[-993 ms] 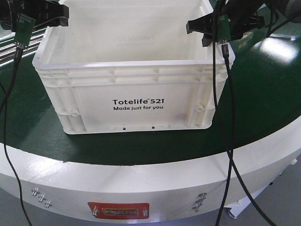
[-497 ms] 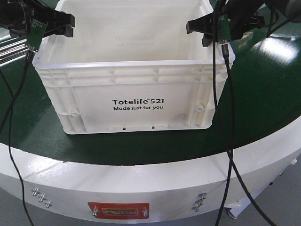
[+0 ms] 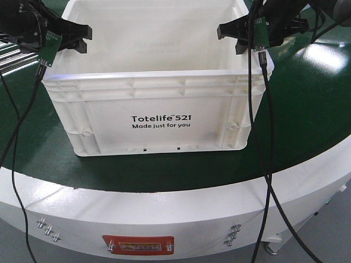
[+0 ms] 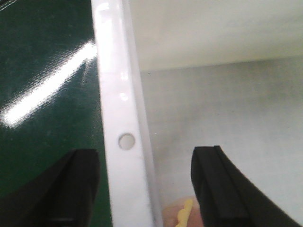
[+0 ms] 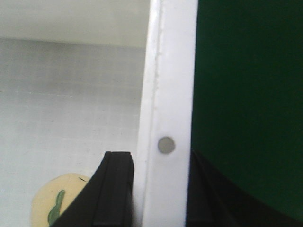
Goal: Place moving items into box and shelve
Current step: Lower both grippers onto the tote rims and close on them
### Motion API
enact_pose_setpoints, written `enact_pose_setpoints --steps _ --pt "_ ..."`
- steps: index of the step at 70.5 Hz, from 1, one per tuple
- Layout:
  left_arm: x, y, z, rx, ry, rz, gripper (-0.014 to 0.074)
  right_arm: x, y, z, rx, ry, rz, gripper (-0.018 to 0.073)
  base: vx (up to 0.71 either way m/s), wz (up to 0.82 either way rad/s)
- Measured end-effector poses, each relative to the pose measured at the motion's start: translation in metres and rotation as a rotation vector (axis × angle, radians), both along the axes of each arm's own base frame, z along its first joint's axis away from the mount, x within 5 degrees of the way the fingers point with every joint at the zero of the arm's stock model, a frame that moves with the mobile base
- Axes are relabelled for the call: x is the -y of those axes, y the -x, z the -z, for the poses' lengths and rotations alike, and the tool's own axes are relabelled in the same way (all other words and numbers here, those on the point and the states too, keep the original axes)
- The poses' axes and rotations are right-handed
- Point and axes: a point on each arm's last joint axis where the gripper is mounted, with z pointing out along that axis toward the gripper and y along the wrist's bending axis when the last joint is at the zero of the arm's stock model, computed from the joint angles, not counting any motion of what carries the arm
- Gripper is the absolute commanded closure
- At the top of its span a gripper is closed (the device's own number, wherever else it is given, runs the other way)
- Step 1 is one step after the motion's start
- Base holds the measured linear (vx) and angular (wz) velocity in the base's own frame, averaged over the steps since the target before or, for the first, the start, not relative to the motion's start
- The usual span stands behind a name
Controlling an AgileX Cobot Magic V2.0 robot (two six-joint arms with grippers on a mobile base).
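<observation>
A large white rectangular plastic crate point(image 3: 164, 98) with a ribbed rim and black "Totelife 521 Made just for you" print stands on a dark green tabletop point(image 3: 307, 109), with one claw at each of its short sides. The left claw point(image 3: 85, 39) is spread wide and straddles the rim. Its outer black finger point(image 4: 73, 189) hangs over the green surface and its inner black finger point(image 4: 222, 189) hangs inside the crate, and neither touches the plastic. A small round hole point(image 4: 126, 141) in the rim lies just ahead of this claw, between the two fingers. Just inside the rim, beside the inner finger, a sliver of a soft pinkish shape with a pale yellow-cream squiggle point(image 4: 177, 215) shows on the crate floor. It is probably the mauve-pink bun-like item, though too little of it is in view to be sure. The right claw point(image 3: 228, 38) is clenched on the opposite rim of the crate, its inner finger point(image 5: 116, 189) lying against the inside face and its outer finger against the outside face. A small round hole point(image 5: 165, 145) sits in the rim just ahead of that grip. The yellow rounded soft item with a green stripe point(image 5: 52, 203) rests on the crate floor, just beside this claw's inner finger on the inward side. Black cables point(image 3: 263, 137) hang from both wrists down past the table's white curved edge point(image 3: 164, 208).
</observation>
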Motion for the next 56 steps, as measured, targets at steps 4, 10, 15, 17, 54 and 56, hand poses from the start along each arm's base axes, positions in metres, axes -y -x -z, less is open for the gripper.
enact_pose_setpoints --steps 4,10,15,17,54,56 --pt "0.0000 0.0000 -0.0003 0.000 0.000 0.000 0.0138 0.0000 0.0000 0.0000 0.000 0.000 0.000 0.0575 0.00 0.00" --pt "0.0000 -0.0001 -0.0003 0.001 0.000 0.000 0.0200 0.0000 0.0000 0.0000 0.000 0.000 0.000 0.0575 0.00 0.00" --pt "0.0001 -0.0002 -0.0004 0.003 0.002 0.000 0.0274 0.0000 0.0000 0.0000 0.000 0.000 0.000 0.0575 0.00 0.00" --pt "0.0001 -0.0002 -0.0004 0.003 0.002 0.000 0.0312 0.0000 0.0000 0.0000 0.000 0.000 0.000 0.0575 0.00 0.00" --pt "-0.0010 -0.0001 -0.0004 -0.003 0.025 0.019 0.0620 0.0001 0.0000 0.0000 0.000 0.001 0.000 0.0575 0.00 0.00" --pt "-0.0013 -0.0001 -0.0004 -0.004 0.025 0.019 0.0619 0.0001 0.0000 0.0000 0.000 0.001 0.000 0.0575 0.00 0.00"
